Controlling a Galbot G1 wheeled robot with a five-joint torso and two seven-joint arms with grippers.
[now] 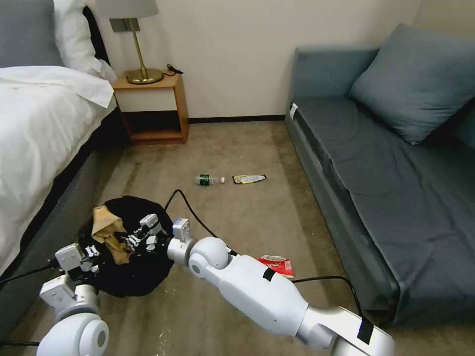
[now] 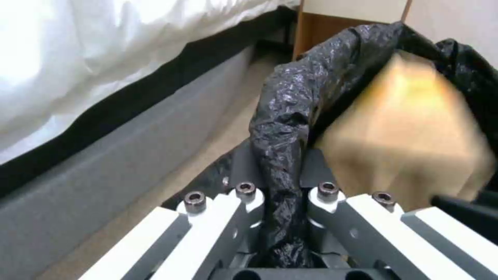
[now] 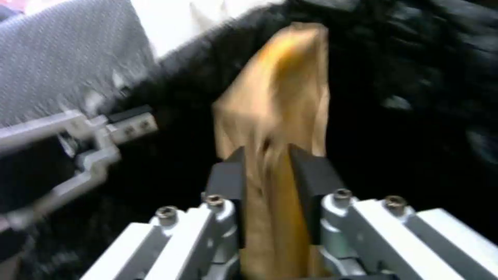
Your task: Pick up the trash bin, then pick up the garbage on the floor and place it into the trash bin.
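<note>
Beside the bed (image 1: 34,128), the left gripper (image 1: 91,254) is clamped on the bag-lined rim of the trash bin (image 1: 133,277); the left wrist view shows its dark pads (image 2: 244,163) pinching a fold of crinkly black plastic between them. Just across the bin's mouth from it, the right gripper (image 1: 136,240) reaches in over the opening, its fingers opening around a crumpled brown paper bag (image 1: 111,232). From the right wrist, the paper bag (image 3: 280,116) runs up out of the parting pads (image 3: 311,175) against the black liner, with the left gripper (image 3: 93,144) close alongside. Well beyond both grippers, on the carpet toward the far wall, lie a clear bottle (image 1: 209,180) with a green label and, just beside it, a yellow-silver wrapper (image 1: 249,178). A red-and-white packet (image 1: 277,263) lies on the floor just beyond the right forearm.
</note>
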